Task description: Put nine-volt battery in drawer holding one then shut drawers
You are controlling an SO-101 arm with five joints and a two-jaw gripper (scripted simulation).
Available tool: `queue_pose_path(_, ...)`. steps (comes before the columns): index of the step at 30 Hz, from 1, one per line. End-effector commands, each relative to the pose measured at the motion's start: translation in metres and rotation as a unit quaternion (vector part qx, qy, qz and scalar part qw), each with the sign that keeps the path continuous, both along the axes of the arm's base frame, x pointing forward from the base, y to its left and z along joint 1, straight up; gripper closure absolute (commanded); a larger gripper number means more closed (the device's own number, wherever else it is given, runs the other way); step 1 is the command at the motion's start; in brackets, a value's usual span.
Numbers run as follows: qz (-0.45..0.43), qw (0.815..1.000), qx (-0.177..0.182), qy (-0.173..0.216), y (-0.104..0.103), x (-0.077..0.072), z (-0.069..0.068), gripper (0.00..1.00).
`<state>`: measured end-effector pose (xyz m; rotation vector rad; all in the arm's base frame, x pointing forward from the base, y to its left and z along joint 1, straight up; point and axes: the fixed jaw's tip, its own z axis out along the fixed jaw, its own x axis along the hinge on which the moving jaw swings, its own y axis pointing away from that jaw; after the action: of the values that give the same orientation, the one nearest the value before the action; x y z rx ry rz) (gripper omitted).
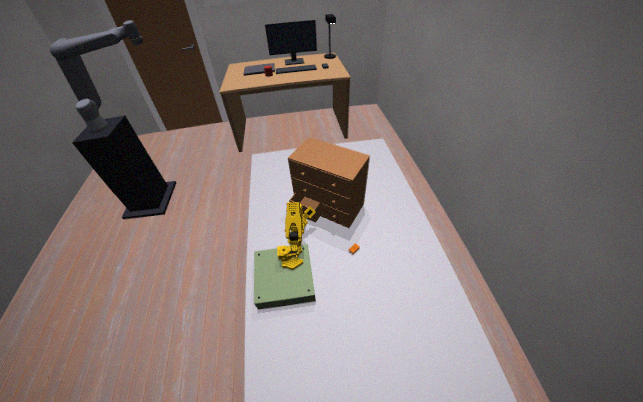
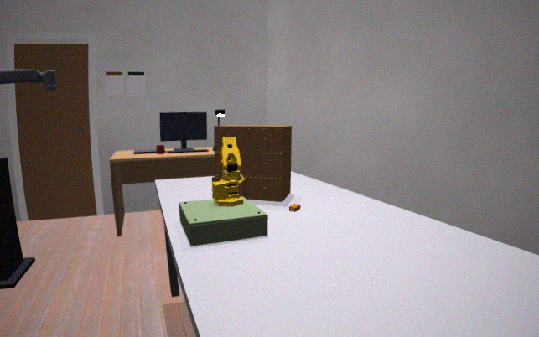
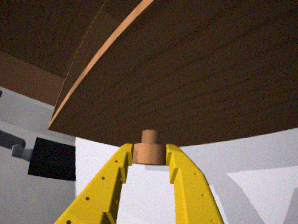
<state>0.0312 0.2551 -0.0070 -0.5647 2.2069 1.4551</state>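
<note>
While the gripper clamps the drawer knob, drawer-opening is underway (battery waits); pull out gently next.

Yellow blocky arm (black joint insert), dark-dotted gripper fingers.

A wooden desk with a monitor stands beside a brown door.

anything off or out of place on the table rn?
Two things. The orange battery lies loose on the table, right of the arm's green base. One lower-left drawer juts out of the chest, its knob clamped in the gripper.
</note>
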Motion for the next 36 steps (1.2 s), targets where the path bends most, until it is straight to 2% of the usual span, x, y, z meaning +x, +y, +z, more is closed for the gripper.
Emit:
queue_pose_path(1,0.019,1.000,0.006,0.002,-0.0014,-0.0100,0.0016,1.00)
queue_pose_path(36,0.029,1.000,0.006,0.002,-0.0095,-0.0160,0.0016,1.00)
